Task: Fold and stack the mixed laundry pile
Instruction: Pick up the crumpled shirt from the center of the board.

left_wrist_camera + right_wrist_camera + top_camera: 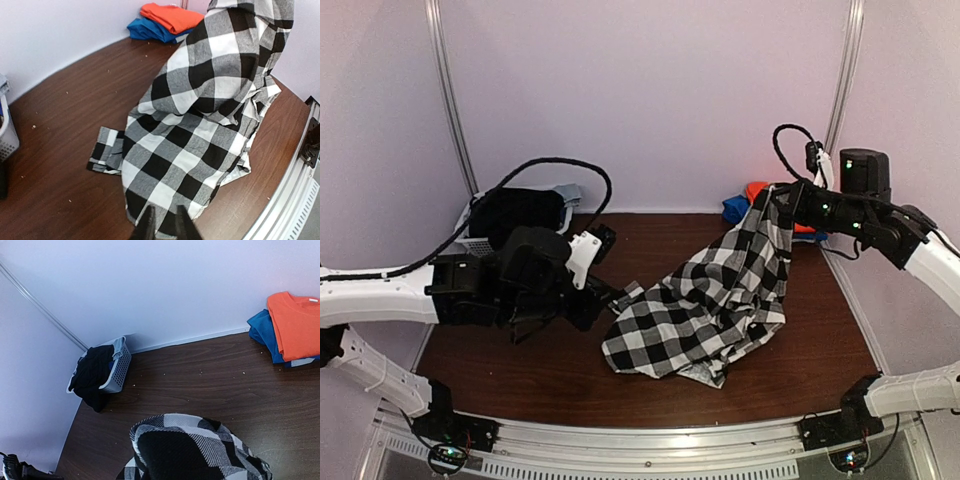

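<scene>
Left gripper is open and empty above the left edge of the checked shirt, with cloth seen between the fingers. Right gripper is closed on the opposite end, which is bunched and raised at the far right; its fingertips are hidden by cloth in the right wrist view. From that high point the shirt is draped down onto the table, so the long axis is laid diagonally: far right and high, to centre-left and low. The low end is covered by the left arm, the high end by the right, with no crossing needed. The next move is judged to turn on that diagonal: the left gripper is to be brought up along it to the hanging cloth near the raised end so the cloth can be laid flat. The orange-red garment is stacked folded on a blue garment, just behind the raised end. The black garment is seen in the basket, far left.
</scene>
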You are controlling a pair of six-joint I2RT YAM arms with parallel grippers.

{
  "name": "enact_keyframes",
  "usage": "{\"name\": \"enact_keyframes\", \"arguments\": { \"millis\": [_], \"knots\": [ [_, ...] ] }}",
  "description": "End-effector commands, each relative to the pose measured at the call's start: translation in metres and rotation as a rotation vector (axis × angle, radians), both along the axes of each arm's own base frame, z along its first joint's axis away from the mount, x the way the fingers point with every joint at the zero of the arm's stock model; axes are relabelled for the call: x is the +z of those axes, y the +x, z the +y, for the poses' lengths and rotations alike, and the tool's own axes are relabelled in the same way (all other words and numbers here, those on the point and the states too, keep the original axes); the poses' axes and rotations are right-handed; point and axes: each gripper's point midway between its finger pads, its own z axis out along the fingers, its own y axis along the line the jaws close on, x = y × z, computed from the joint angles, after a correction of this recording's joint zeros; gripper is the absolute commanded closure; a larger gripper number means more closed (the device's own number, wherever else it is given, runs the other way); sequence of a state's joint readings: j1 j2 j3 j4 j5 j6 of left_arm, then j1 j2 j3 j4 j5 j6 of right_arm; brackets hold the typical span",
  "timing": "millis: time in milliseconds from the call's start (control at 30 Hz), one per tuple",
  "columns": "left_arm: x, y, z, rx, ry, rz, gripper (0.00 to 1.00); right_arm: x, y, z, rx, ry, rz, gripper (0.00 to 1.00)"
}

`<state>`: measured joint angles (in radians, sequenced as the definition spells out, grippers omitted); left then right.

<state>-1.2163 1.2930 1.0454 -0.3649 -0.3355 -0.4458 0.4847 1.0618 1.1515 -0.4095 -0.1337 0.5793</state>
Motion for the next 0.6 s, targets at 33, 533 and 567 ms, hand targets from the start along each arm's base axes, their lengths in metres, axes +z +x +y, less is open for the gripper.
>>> {"name": "enact_keyframes", "arguments": {
  "millis": [33,533,567],
  "knots": [
    [-0.006,-0.002,-0.030,-0.048,-0.039,0.005,0.17,0.002,-0.012,0.018,0.097,0.137,0.043,1.00],
    [0.061,0.067,-0.174,0.136,-0.223,-0.147,0.02,0.068,-0.018,0.044,0.137,0.324,-0.050,1.00],
    [0.066,0.069,-0.181,0.129,-0.229,-0.151,0.02,0.072,-0.017,0.045,0.131,0.324,-0.057,1.00]
  ]
}}
